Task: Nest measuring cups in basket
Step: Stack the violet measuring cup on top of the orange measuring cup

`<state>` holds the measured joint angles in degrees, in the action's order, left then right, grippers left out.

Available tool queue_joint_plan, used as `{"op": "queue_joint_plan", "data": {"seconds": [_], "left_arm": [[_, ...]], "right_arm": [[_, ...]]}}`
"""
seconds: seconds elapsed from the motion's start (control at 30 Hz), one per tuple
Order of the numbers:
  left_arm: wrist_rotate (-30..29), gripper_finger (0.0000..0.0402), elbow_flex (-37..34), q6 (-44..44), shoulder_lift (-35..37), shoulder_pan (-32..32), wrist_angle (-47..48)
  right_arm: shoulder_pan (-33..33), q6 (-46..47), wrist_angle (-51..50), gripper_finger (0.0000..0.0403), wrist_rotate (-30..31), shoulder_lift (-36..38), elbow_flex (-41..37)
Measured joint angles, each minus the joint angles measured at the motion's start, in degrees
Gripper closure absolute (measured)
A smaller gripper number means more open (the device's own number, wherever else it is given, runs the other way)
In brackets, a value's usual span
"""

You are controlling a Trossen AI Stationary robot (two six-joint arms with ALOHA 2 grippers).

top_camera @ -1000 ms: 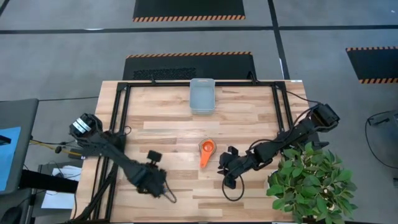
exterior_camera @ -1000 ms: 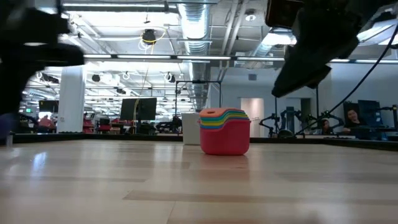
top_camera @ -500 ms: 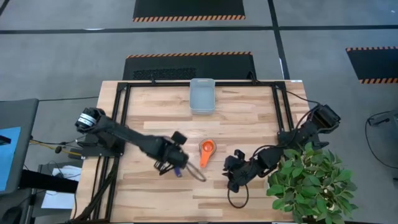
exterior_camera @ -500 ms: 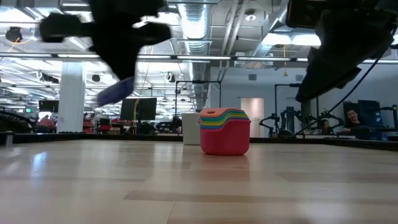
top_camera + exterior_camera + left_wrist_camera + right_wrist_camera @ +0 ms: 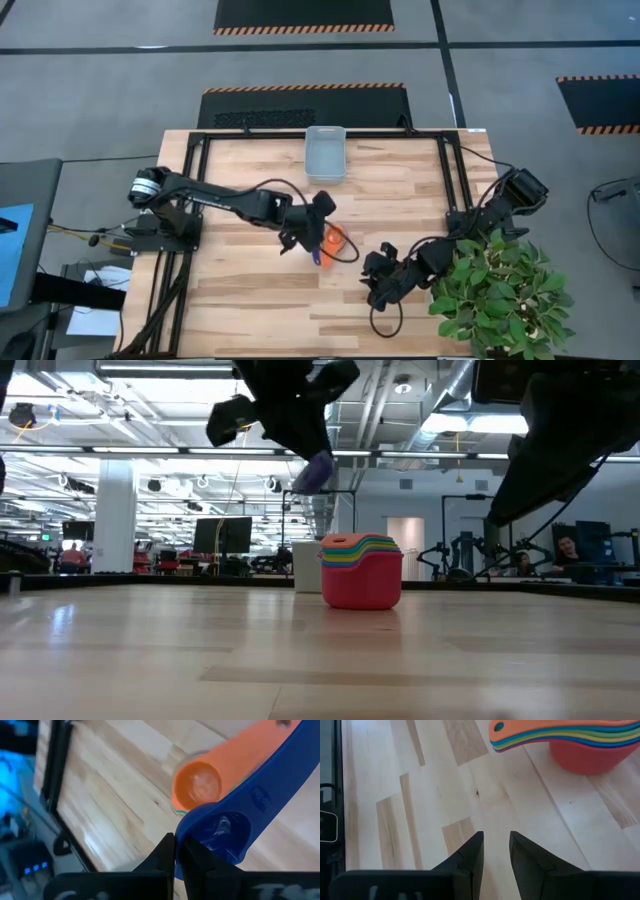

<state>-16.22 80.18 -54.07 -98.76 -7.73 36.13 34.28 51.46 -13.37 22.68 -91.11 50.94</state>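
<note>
Left gripper (image 5: 318,238), clamped on a dark blue measuring cup (image 5: 235,827), now over the nested cup stack (image 5: 361,570) mid-table, carried in from the left. Right gripper (image 5: 377,283) narrowly parted, nearby. Basket (image 5: 325,154) far off.

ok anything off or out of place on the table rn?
Nothing spilled or damaged. One oddity for the task: the nested stack of plastic measuring cups, orange on top, stands on bare wood mid-table, while the pale translucent plastic basket sits apart at the far edge. The left pincer holds a dark blue plastic cup above the stack.
</note>
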Motion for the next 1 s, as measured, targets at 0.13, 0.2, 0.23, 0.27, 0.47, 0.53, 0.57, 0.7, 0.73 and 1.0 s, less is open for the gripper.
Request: {"op": "queue_joint_plan", "data": {"seconds": [0.13,0.2,0.23,0.27,0.47,0.53,0.57,0.7,0.73,1.0], "left_arm": [[3.9,0.04,0.03,-5.42,-1.88,2.27,-3.38],[5.19,0.04,-0.02,-6.52,-3.01,3.16,-5.34],[6.08,0.0401,-0.02,-7.18,-3.59,3.52,-6.6],[7.1,0.0401,-0.02,-7.74,-4.03,3.86,-7.25],[11.55,0.0401,-0.04,-8.25,-5.78,4.77,-9.8],[12.68,0.0401,0.02,-8.47,-6.42,4.79,-11.65],[12.82,0.0401,-0.01,-8.48,-6.52,4.79,-11.23],[13.86,0.0398,-0.02,-9.3,-6.49,4.86,-11.63],[14.51,0.0397,-0.02,-9.28,-6.49,4.86,-11.49],[16.37,0.0395,-0.02,-11.75,-6.49,5.03,-11.66]], "right_arm": [[0.2,0.17,-0.31,0.0285,-0.02,0.0,0.0],[0.09,0.21,-0.9,0.0285,-0.02,0.0,0.0],[0.09,0.24,-1.44,0.0285,-0.02,0.0,-0.01],[0.09,0.19,-1.63,0.0285,-0.02,0.0,-0.03],[0.04,0.17,-2.74,0.0285,-0.04,0.0,-0.04],[-0.11,-0.24,-3.08,0.0285,-0.1,0.0,-0.04],[-0.26,-0.34,-2.98,0.0285,-0.16,0.0,-0.04],[-1.02,-0.48,-3.83,0.0285,-0.24,0.0,-0.04],[-1.16,-0.46,-4.07,0.0285,-0.22,0.0,-0.04],[-2.19,-0.44,-4.63,0.0285,-0.38,0.0,-0.04]]}}
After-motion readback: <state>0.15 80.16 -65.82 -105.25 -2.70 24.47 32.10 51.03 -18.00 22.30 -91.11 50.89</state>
